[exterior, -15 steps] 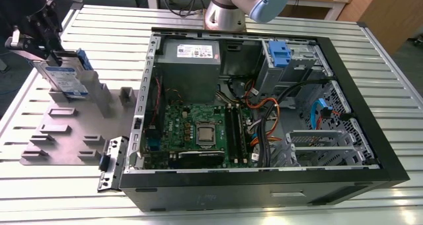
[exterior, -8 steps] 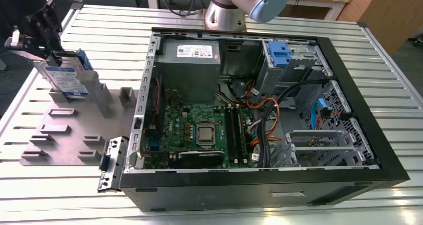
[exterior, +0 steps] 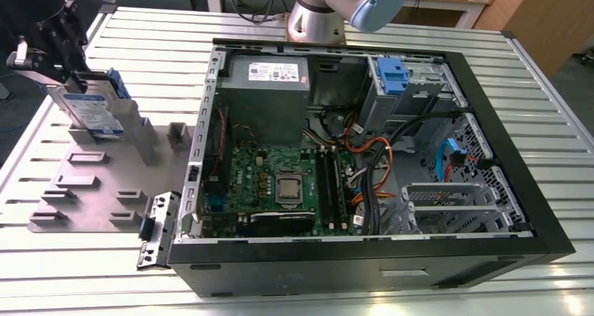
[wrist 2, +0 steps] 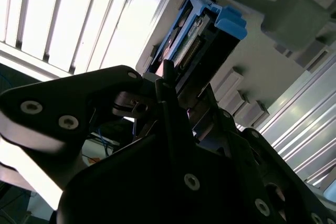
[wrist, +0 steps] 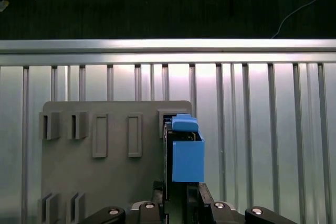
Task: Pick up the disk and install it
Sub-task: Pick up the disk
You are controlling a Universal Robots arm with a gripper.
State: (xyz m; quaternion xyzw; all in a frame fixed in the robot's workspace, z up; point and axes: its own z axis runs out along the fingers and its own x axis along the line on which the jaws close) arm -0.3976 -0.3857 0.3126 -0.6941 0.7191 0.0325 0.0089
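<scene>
Black gripper (wrist: 182,198) jaws seemingly clamp the upright disk (wrist: 187,156) over the grey fixture plate (wrist: 105,182), arm angled downward.

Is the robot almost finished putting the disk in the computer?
Not nearly. Nothing looks done yet: the disk stands upright on the grey rack, outside the open computer. In hand: the claw is right at the disk's top. Left: lifting it and fitting it into the computer.
</scene>
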